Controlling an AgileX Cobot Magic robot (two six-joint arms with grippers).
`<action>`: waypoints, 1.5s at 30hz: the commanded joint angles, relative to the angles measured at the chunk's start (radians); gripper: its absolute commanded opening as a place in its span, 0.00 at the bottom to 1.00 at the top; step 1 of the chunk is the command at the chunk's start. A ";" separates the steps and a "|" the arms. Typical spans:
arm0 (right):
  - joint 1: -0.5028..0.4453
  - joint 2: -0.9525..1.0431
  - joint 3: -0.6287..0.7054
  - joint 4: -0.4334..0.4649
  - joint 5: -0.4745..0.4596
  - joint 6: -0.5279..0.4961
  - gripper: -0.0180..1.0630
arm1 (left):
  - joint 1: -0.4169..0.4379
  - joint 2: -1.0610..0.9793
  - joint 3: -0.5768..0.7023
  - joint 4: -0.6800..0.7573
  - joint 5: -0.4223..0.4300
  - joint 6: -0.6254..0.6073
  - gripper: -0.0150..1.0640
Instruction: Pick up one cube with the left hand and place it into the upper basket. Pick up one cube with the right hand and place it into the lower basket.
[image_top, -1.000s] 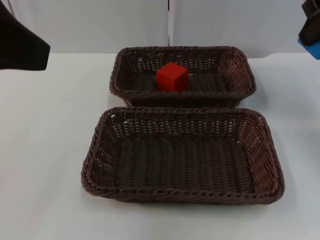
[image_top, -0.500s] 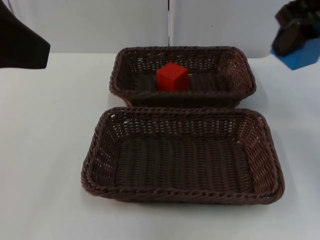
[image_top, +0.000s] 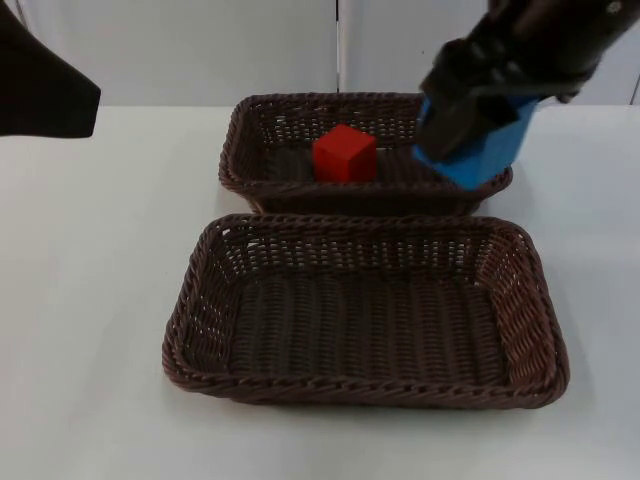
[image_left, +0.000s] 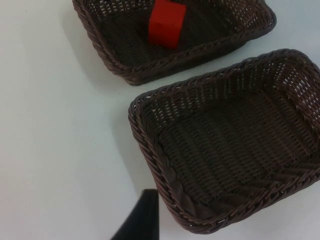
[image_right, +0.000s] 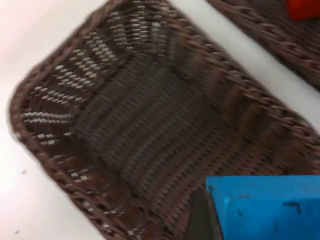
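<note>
On the white table, the right gripper had swung in over the lower basket, clamped on the blue cube. The red cube stayed put; the left gripper waited, grip unclear.

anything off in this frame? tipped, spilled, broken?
Nothing stands out. The red cube sits in the upper basket, the lower basket lies flat, and the right hand holds the blue cube above the lower basket.

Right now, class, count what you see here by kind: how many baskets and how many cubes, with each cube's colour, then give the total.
Baskets: 2, the upper basket and the lower basket.
Cubes: 2, a red cube in the upper basket and a blue cube held in the right tool.
Total: 4.
</note>
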 joint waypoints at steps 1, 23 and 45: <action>0.028 -0.016 -0.004 -0.003 0.000 -0.013 0.01 | 0.001 -0.006 0.003 -0.011 -0.011 -0.005 0.89; 0.057 0.009 -0.004 0.008 -0.104 -0.025 0.01 | 0.001 -0.006 0.003 -0.012 -0.011 -0.005 0.89; 0.057 0.343 -0.004 0.008 -0.235 -0.025 0.04 | 0.001 -0.006 0.003 -0.017 -0.011 -0.005 0.89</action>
